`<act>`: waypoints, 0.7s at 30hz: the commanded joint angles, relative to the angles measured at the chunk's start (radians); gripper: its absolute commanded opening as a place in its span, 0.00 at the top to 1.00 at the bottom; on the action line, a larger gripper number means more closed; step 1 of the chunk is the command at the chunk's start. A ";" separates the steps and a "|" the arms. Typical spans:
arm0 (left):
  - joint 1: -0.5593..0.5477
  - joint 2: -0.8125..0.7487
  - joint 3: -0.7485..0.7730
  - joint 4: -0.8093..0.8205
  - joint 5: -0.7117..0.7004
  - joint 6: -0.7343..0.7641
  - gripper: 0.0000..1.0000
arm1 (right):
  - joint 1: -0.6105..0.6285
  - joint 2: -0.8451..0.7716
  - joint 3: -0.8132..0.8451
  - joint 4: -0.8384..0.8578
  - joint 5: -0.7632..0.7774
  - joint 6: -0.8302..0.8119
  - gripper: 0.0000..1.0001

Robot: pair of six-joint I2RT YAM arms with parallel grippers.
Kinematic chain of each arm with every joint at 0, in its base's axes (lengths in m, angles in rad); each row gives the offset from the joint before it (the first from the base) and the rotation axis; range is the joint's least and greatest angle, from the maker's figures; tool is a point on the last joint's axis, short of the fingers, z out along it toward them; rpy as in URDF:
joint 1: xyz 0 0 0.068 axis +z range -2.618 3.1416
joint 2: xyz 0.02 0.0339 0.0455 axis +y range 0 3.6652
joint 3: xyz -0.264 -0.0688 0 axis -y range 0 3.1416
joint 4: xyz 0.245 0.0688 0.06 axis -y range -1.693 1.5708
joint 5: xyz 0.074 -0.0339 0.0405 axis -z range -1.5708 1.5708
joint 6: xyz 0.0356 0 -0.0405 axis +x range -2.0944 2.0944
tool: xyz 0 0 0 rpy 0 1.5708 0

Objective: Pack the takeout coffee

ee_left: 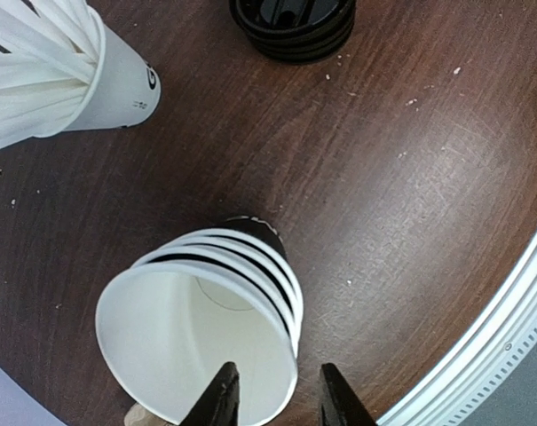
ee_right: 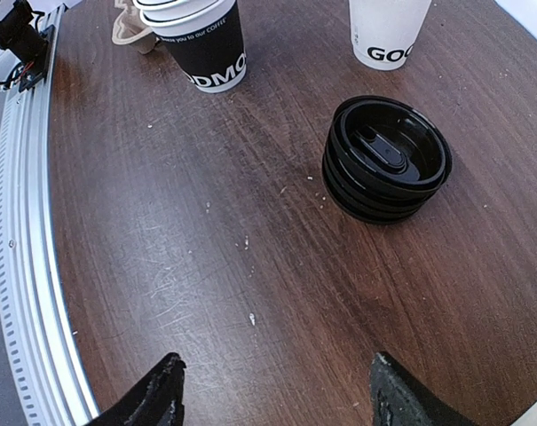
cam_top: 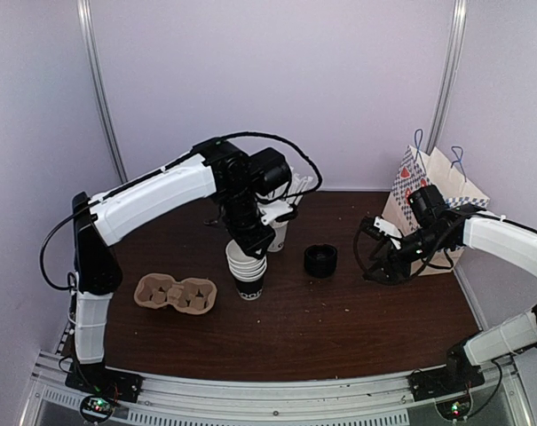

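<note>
no lidded coffee cup in view yet. left gripper (ee_left: pixel 277 401) hangs over the cup stack (ee_left: pixel 217 293) at table centre, one finger inside the top cup (ee_left: pixel 184 342), one outside its rim; can't tell if it's clamped. the cup's axis is near vertical, straight below the fingers. right gripper (ee_right: pixel 277 395) spread, empty, nearer the lid stack (ee_right: pixel 388 160).

walls: plain pale lilac wall panels (cam_top: pixel 277 80) are seen on three sides | corners: slim silver metal poles (cam_top: pixel 104 98) are fitted | bench: dark brown wood-grain bench (cam_top: pixel 339 311), crumb-speckled, is edged by a ribbed aluminium rail (cam_top: pixel 277 395) | light: soft, even
</note>
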 commanded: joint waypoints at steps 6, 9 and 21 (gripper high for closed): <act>0.004 0.041 -0.015 -0.001 0.049 -0.016 0.74 | 0.007 0.000 0.004 -0.013 0.015 -0.025 0.29; 0.007 0.047 -0.015 -0.002 0.049 -0.020 0.76 | 0.006 -0.004 0.002 -0.011 0.017 -0.027 0.29; 0.011 0.059 0.002 -0.022 0.027 -0.031 0.96 | 0.007 -0.015 -0.007 0.008 0.013 -0.026 0.29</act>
